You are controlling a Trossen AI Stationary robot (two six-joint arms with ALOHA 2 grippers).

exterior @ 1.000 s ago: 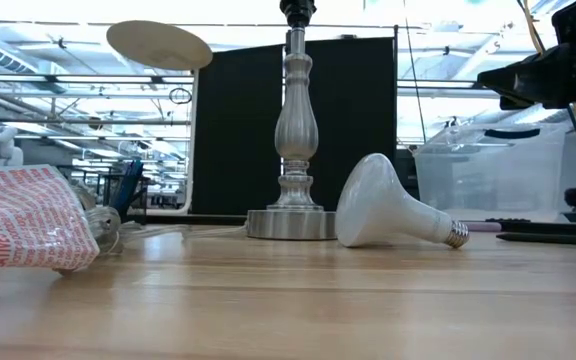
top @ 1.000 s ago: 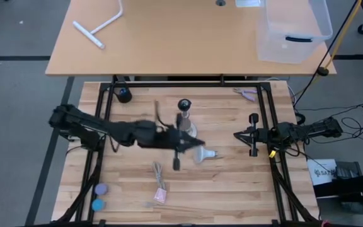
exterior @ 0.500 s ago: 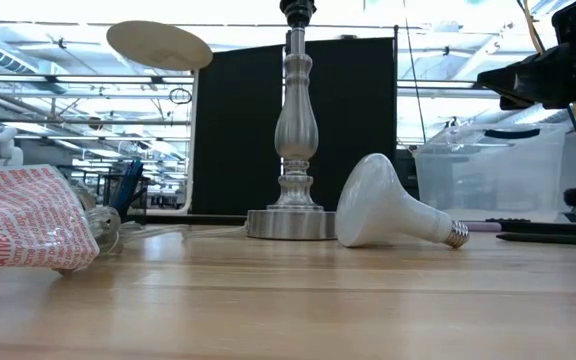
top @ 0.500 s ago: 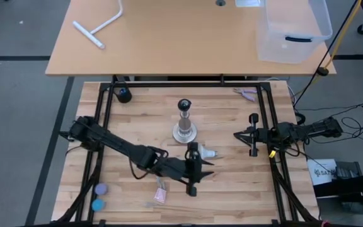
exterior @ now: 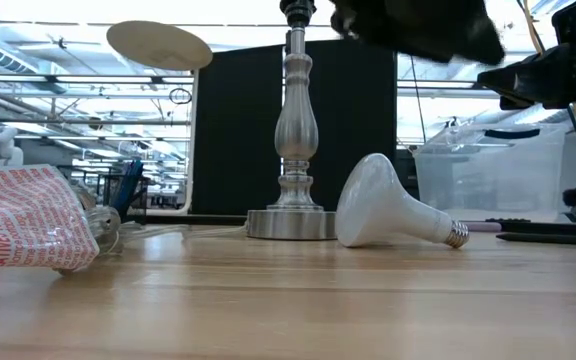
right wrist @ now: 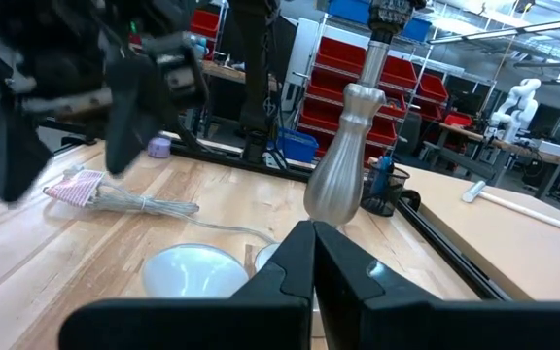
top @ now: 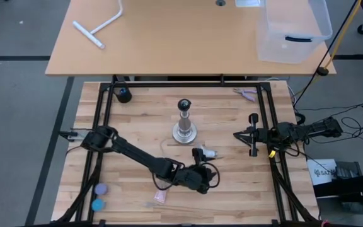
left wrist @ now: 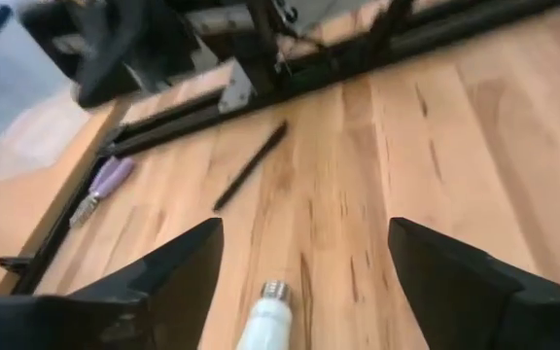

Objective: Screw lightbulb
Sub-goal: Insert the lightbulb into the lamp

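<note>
While the lightbulb lies on its side on the wooden table, screw base pointing right, the left gripper hangs over the near middle, just on the near side of it, fingers spread wide, probably lining up to straddle the globe. Farther back stands the metal lamp post, its socket upward to receive the bulb. At the right edge, the right gripper waits with fingers pressed together, aimed toward post and bulb.
</note>
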